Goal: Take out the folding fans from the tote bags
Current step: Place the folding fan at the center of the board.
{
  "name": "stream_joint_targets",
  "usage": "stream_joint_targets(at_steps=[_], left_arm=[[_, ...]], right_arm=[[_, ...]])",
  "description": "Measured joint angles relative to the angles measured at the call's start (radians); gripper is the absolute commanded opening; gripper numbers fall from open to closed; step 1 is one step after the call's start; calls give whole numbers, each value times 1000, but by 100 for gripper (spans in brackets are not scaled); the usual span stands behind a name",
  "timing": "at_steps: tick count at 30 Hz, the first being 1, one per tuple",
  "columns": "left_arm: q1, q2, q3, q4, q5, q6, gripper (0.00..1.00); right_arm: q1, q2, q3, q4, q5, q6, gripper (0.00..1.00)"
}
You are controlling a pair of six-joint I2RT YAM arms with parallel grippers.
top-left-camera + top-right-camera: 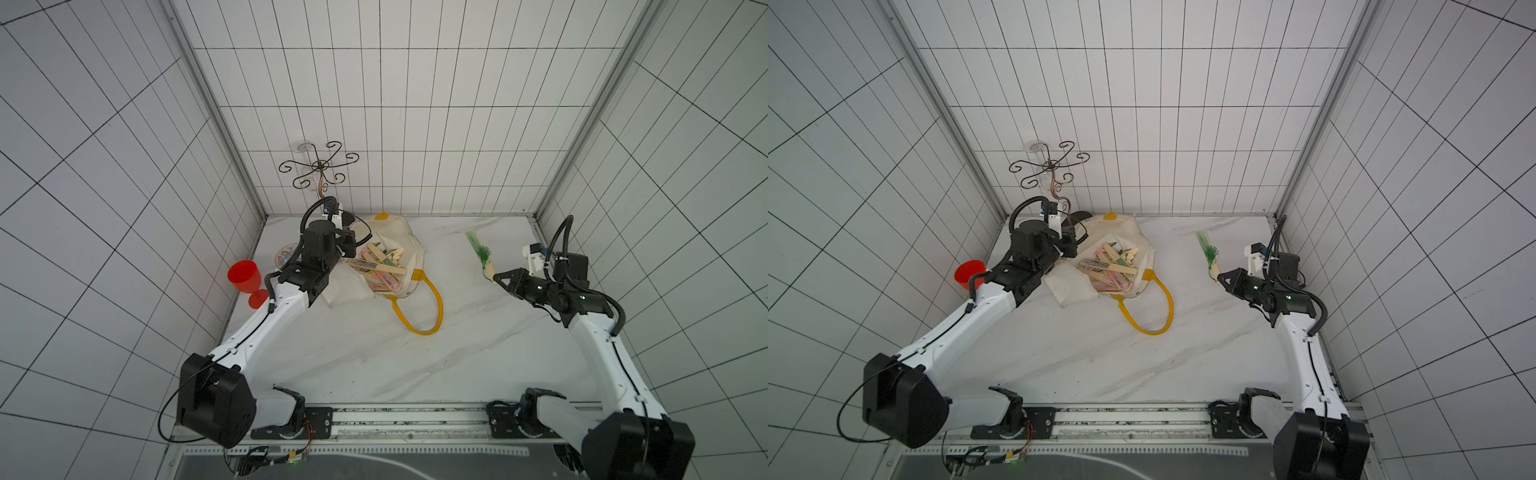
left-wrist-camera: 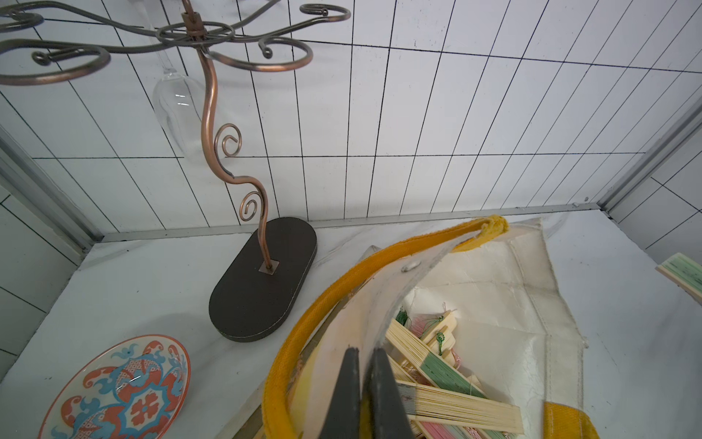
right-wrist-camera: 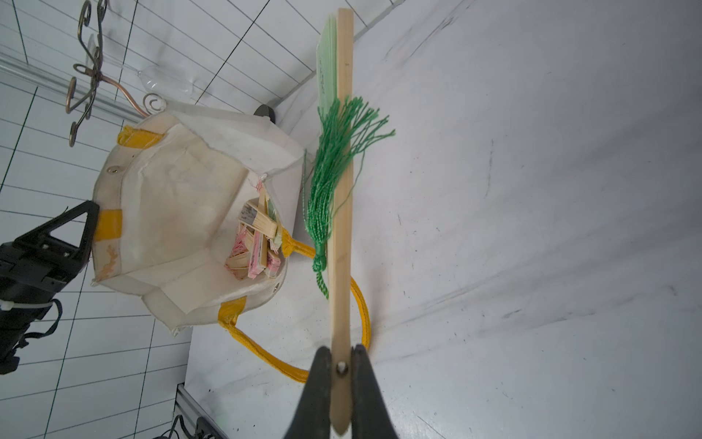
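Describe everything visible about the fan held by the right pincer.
The green fan is closed: a slim light-bamboo guard stick with pale green pleated paper showing at its far end. A green tassel on a cord lies along its side. The right pincer is shut on its pivot end, where a small rivet shows. The fan points toward the back wall over the marble table, well clear of the tote bag. Whether its tip touches the table is unclear.
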Motion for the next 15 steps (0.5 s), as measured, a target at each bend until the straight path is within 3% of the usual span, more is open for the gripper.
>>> stream_joint_targets(at_steps=[10,15], left_arm=[[0,-6,-50,40,76,4,0],[0,-13,-53,45,128,16,0]], right_arm=[[-21,57,-39,152,82,55,0],[27,150,-61,265,124,81,0]])
